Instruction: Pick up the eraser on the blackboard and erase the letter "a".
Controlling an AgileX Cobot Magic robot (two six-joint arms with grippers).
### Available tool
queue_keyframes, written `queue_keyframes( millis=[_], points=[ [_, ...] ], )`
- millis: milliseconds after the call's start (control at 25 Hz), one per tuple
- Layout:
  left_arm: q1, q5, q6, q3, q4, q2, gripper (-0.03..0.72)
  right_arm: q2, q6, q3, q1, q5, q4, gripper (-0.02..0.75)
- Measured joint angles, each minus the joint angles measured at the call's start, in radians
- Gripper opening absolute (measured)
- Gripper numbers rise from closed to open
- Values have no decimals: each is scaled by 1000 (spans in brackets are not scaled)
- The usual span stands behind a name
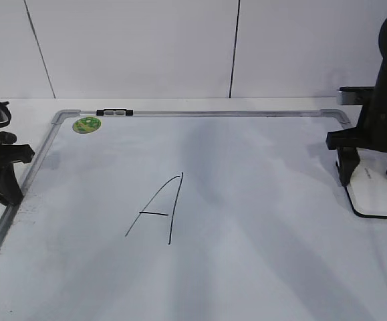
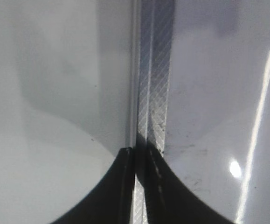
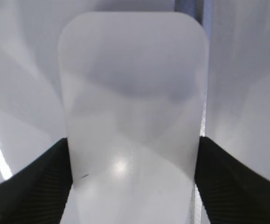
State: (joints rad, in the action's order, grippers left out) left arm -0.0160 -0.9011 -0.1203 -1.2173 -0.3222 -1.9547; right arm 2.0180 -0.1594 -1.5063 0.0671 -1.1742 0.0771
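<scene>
Eraser (image 3: 132, 116) runs off the bottom of my right wrist view, its top blurred, lettering unreadable. My right gripper's (image 1: 370, 175) arm is cut by the exterior view's right edge. Blackboard (image 1: 246, 267) cropped at bottom and right. My left gripper's (image 2: 139, 186) fingers run out of frame below. Magnet (image 1: 87, 124) print too small to read.

Other stuff around: a round green magnet (image 1: 87, 124) stuck near the far left corner, a small black clip (image 1: 114, 112) just right of it, white paneled wall (image 1: 180, 47) behind.
</scene>
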Motion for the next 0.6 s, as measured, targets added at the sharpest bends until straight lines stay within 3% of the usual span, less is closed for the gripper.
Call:
queue_keyframes(
  millis=[160, 400, 600],
  points=[
    [0, 0, 0, 0, 4, 4, 106, 0, 0, 0, 0, -4, 0, 610],
    [0, -38, 0, -61, 20, 18, 302, 0, 0, 0, 0, -20, 0, 610],
    [0, -82, 0, -111, 25, 62, 344, -11, 0, 0, 0, -22, 0, 610]
  ],
)
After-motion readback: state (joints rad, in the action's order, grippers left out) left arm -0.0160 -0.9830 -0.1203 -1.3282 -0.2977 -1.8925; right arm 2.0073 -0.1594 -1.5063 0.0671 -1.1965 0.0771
